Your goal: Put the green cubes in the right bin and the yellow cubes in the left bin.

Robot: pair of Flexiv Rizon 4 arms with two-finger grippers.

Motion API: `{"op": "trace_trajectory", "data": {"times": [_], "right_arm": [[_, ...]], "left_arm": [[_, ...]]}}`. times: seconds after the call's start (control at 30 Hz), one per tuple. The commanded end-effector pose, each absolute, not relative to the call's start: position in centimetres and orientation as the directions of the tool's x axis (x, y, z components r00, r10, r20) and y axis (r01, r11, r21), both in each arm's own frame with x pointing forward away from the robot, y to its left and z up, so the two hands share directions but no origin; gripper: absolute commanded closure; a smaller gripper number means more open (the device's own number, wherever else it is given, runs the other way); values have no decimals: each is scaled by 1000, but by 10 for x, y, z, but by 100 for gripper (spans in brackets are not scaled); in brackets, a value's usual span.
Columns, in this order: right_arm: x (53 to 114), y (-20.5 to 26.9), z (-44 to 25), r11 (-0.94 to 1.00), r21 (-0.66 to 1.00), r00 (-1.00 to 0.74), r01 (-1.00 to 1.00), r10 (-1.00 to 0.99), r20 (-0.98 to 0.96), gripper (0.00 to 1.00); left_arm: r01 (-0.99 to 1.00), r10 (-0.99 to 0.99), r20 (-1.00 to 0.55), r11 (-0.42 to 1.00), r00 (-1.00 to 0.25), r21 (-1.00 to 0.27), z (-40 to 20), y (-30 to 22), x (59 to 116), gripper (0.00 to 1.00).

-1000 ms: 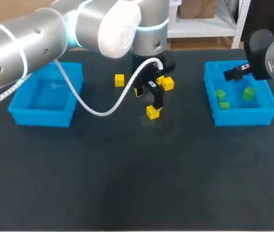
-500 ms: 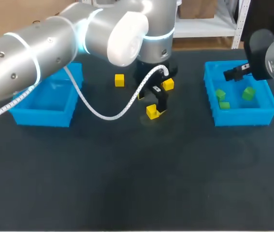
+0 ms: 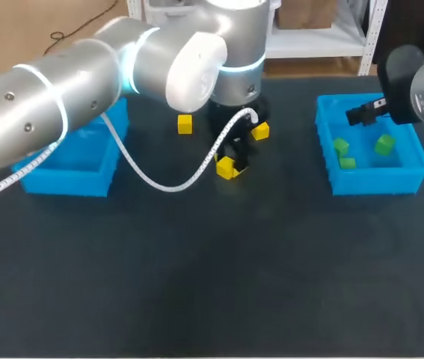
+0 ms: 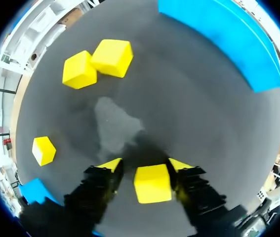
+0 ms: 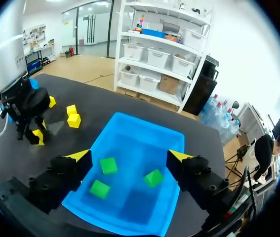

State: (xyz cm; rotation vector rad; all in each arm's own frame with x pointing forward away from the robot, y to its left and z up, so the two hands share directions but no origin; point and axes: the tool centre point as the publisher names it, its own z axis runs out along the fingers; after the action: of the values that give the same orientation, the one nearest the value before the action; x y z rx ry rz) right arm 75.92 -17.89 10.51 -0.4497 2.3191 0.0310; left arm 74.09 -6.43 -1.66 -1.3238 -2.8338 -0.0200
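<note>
Sorting appears about half done. Three green cubes (image 5: 108,165), matte and sharp-edged, lie in the right bin (image 3: 376,183), a shallow blue plastic tray. The right gripper (image 5: 130,155) hangs spread and empty above it. Four yellow cubes (image 4: 79,69) lie on the dark table (image 3: 197,284), well apart from that bin. The left gripper (image 4: 144,168) straddles one yellow cube (image 4: 152,183), fingers spread, not pinching. The left bin (image 3: 62,182), farthest from the right bin, shows none.

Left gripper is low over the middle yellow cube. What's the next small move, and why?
Probably shut the left gripper on the yellow cube. In the left wrist view the cube sits on the table between the two yellow tips, with a dark gap showing beside it, so it does not look gripped yet. Lifting toward the left bin would come after.
</note>
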Motion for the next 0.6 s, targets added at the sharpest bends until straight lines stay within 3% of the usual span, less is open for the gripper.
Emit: {"op": "trace_trajectory", "data": {"times": [0.03,0.37,0.6], "right_arm": [[759,-179,103,938,-112,-644,-328,-309,-700,0],[759,-179,103,938,-112,-644,-328,-309,-700,0],[759,-179,103,938,-112,-644,-328,-309,-700,0]], "left_arm": [[756,756,-12,654,-654,3,-5,-44,735,100],[645,649,-151,760,-746,80,57,35,752,100],[466,512,-230,856,-828,226,93,114,757,100]]}}
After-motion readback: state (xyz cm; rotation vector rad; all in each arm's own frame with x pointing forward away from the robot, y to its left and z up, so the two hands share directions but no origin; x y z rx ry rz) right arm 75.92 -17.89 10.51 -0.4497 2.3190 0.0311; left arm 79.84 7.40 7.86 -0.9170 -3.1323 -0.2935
